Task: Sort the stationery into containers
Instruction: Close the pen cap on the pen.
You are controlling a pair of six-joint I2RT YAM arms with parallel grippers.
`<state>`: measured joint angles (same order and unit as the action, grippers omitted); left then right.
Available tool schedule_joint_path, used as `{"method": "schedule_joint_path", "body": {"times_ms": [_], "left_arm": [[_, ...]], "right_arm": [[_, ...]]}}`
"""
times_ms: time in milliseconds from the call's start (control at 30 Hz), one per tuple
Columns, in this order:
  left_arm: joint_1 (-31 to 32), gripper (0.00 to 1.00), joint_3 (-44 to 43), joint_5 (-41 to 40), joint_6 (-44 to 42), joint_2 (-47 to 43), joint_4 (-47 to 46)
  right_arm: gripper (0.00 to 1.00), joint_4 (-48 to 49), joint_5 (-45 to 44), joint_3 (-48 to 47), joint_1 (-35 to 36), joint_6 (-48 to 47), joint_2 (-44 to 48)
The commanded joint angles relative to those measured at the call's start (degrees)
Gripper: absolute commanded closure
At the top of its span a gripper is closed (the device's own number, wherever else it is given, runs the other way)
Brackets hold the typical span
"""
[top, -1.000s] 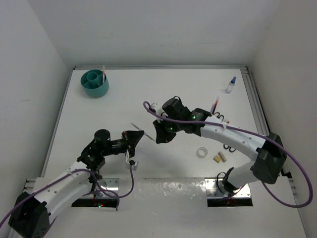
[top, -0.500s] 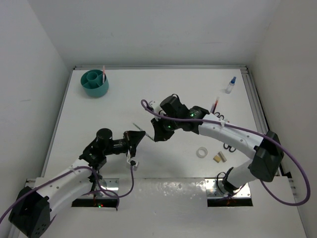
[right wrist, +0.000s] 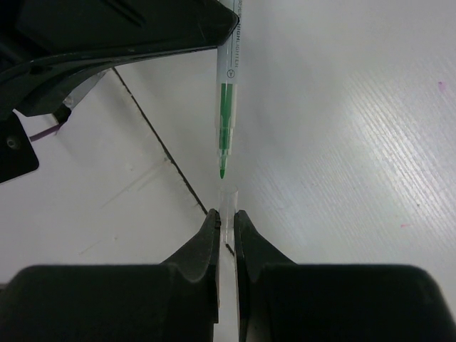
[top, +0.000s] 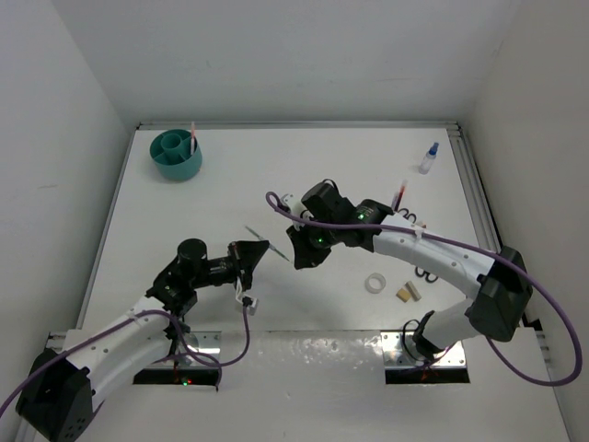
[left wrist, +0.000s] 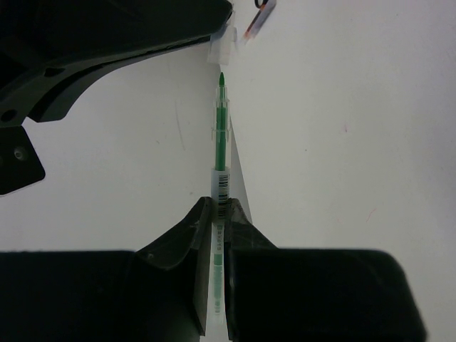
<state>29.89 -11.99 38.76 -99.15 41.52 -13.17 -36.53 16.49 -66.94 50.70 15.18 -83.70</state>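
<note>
A green pen (left wrist: 221, 135) is clamped by its clear barrel in my left gripper (left wrist: 221, 206), with its uncapped tip pointing away from me. My right gripper (right wrist: 226, 217) is shut on a clear pen cap (right wrist: 227, 205), whose open end faces the pen tip (right wrist: 222, 171) across a small gap. In the top view the left gripper (top: 261, 249) and the right gripper (top: 293, 254) meet at mid-table. The teal pot (top: 177, 155) stands at the far left with a red pen (top: 193, 134) upright in it.
On the right of the table lie a white tape ring (top: 375, 283), tan eraser blocks (top: 408, 293), black scissors (top: 420, 221), a red pen (top: 399, 193) and a blue-capped bottle (top: 429, 158). The thin stick (top: 252, 230) between the grippers is the green pen.
The right gripper with the cap shifted slightly up and left, then came back down to the right. The left gripper has held the green pen nearly still.
</note>
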Motion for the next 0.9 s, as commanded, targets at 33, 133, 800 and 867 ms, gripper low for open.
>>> {"method": "schedule_joint_path", "body": {"times_ms": [33,133,800,867], "left_arm": [[-0.45,1.00,-2.07,1.67,0.01,0.14,-2.30],[-0.45,1.00,-2.07,2.02,-0.07,-0.03,-1.77],[-0.01,1.00,-1.55,2.90,-0.95,0.05,-1.16],[-0.01,1.00,-1.55,2.90,-1.30,-0.03,-1.07]], "right_arm": [[1.00,-0.12,-0.23,-1.17,-0.16,-0.68,0.12],[1.00,0.76,-0.23,-1.18,0.01,-0.59,0.12],[1.00,2.78,0.21,-2.23,0.54,-0.06,-1.11],[1.00,2.96,0.30,-2.23,0.54,-0.06,-1.11]]}}
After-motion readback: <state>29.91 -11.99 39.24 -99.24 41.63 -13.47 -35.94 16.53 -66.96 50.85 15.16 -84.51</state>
